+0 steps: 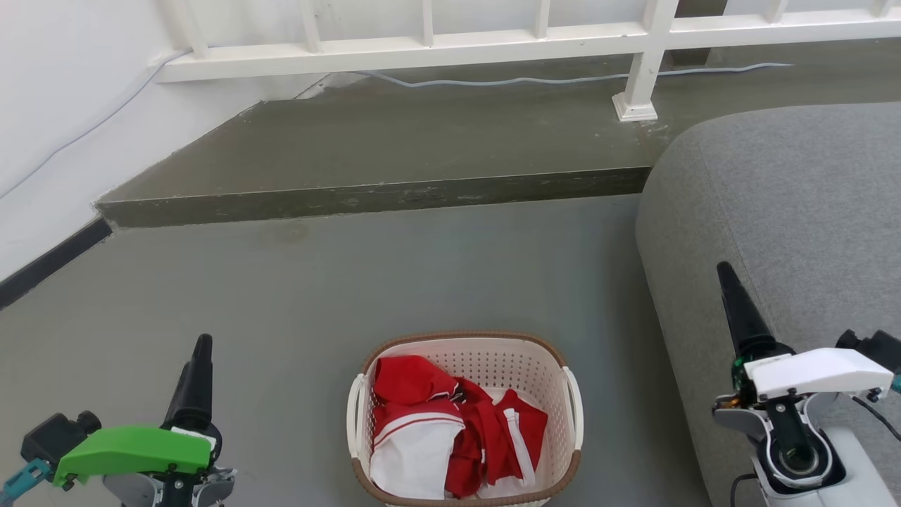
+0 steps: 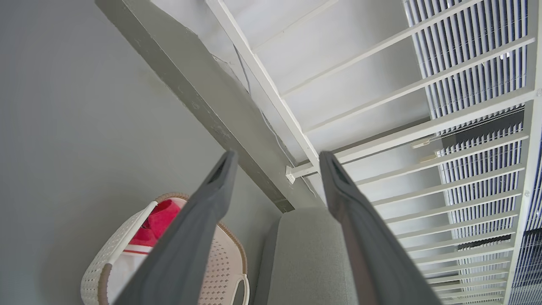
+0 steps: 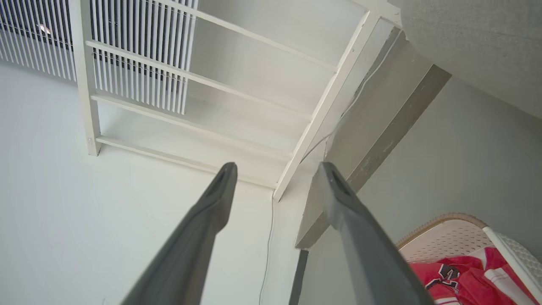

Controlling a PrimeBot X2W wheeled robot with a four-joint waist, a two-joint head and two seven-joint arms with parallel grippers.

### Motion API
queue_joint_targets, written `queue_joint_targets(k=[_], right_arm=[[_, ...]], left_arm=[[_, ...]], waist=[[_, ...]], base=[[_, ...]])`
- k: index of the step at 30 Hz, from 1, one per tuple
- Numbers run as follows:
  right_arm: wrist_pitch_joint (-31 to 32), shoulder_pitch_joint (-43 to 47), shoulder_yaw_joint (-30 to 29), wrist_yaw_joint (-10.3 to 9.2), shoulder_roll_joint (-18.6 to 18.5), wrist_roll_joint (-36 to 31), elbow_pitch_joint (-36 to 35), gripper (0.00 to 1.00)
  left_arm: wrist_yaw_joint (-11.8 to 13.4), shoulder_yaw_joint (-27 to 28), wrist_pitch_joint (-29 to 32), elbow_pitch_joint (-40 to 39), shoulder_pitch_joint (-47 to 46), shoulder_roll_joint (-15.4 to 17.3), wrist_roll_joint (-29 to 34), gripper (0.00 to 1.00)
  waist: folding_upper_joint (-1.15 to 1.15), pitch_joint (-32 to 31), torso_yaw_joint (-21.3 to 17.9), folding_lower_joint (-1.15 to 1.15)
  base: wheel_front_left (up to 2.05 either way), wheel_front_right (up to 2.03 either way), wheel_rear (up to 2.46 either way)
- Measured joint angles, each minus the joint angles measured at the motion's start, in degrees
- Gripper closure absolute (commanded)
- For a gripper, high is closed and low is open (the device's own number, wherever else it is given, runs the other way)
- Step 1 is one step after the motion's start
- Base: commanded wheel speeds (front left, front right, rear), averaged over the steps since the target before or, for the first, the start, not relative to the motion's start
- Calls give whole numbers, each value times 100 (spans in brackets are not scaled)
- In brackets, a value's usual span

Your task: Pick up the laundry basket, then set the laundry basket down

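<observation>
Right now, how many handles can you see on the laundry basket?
2. The left handle is on the left side of the laundry basket, the right handle on its right side. The near rim meets the picture's bottom edge, so another could be hidden.

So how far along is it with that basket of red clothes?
Nothing looks done yet: the laundry basket sits on the floor. In hand: the left gripper and right gripper are open on either side of it, holding nothing. Grasping, lifting and setting it down all seem left.
</observation>
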Motion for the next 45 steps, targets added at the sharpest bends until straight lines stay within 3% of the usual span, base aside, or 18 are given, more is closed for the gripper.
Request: queue_joint_targets(k=[14, 25, 45], right_arm=[[-270, -118, 216, -8, -98, -1317, 23, 0], [-503, -135, 355, -258, -149, -2381, 51, 0], [-901, -230, 639, -349, -82, -3962, 56, 0]], left_arm=[[94, -141, -276, -160, -24, 38, 1568, 0], [154, -288, -503, -232, -63, 22, 2560, 0], [178, -438, -920, -380, -64, -27, 4212, 0]], waist=[[0, 18, 23, 0], [0, 37, 27, 0], [0, 49, 51, 0]], base=[[0, 0, 0], [0, 0, 0], [0, 0, 0]])
